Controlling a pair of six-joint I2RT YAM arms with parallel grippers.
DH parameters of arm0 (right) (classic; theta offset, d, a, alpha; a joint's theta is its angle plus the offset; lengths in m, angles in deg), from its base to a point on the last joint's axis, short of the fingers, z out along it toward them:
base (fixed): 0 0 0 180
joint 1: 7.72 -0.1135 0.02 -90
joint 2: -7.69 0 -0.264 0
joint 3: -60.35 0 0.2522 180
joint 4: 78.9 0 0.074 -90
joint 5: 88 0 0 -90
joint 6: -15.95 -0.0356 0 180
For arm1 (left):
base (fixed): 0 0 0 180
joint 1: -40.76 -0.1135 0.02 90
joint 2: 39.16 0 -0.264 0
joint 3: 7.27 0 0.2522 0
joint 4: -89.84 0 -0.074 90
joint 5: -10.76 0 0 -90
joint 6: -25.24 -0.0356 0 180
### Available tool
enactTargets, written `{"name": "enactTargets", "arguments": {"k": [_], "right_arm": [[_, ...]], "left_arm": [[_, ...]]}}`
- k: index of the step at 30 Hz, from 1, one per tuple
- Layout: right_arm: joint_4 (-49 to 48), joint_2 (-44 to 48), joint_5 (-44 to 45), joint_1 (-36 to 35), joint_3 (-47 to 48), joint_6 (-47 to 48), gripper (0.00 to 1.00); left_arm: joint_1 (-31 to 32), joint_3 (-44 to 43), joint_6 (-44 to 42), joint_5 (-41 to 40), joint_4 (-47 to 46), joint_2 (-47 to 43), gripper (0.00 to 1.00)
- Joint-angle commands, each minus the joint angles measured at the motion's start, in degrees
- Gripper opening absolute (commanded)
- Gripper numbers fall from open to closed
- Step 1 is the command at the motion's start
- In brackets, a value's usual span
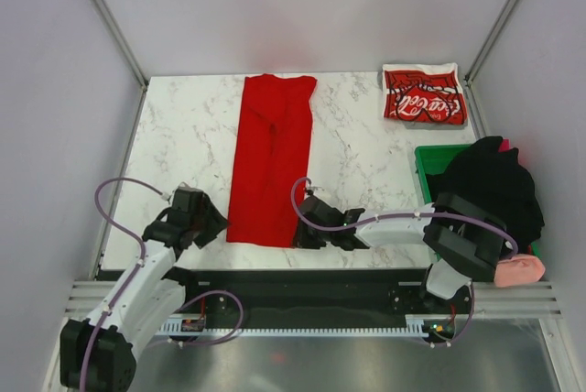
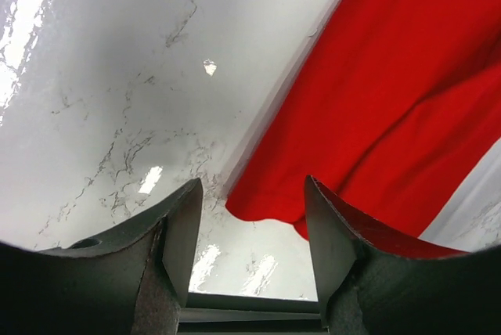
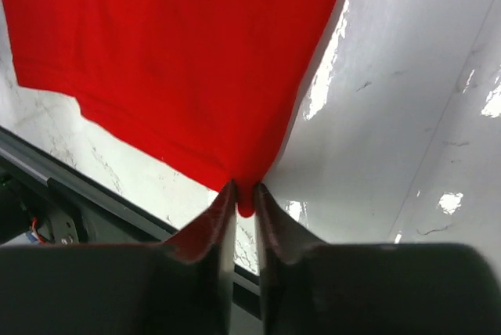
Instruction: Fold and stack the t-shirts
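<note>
The plain red t-shirt (image 1: 271, 157) lies as a long narrow strip down the middle of the marble table, folded lengthwise. The Coca-Cola t-shirt (image 1: 422, 93) lies folded as a small rectangle at the back right. My left gripper (image 1: 218, 223) is open, its jaws wide apart just left of the shirt's near left corner (image 2: 258, 208), touching nothing. My right gripper (image 1: 304, 232) is shut on the shirt's near right corner (image 3: 244, 194), the cloth pinched between the pads.
A green bin (image 1: 438, 165) at the right edge holds a heap of black cloth (image 1: 493, 181) with something pink (image 1: 520, 271) beside it. The table's near edge and a metal rail (image 1: 302, 277) run just on the near side of both grippers. White walls enclose the table.
</note>
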Motion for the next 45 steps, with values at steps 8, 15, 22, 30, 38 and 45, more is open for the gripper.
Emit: {"name": "enactTargets", "arguments": {"k": [8,15,22,30,38,45], "right_arm": [[2.1,-3.0,2.2,0.5,1.1,0.8,0.02],[2.1,-2.9,1.9,1.6,0.6,1.2,0.0],[2.5,-0.7,1.3,3.0,-1.4,1.2,0.0],[11.8,12.8,3.5,3.1,-7.6,-0.4,0.0],[20.7,25.9,4.9,1.1,-9.0,-3.7,0.0],[35.9,22.7,15.8,3.6,8.3,3.5,0.0]], "left_arm": [[4.5,4.6,4.5,-3.1,-4.8,-0.9,0.52],[7.2,4.7,4.9,-5.0,-5.9,0.3,0.35],[8.3,5.1,5.7,-3.9,-9.4,1.7,0.02],[19.2,0.4,11.4,-4.0,-3.4,-1.3,0.02],[33.0,-7.5,19.1,-8.4,4.4,-1.2,0.02],[34.5,-25.1,12.3,-14.8,10.8,7.7,0.02]]}}
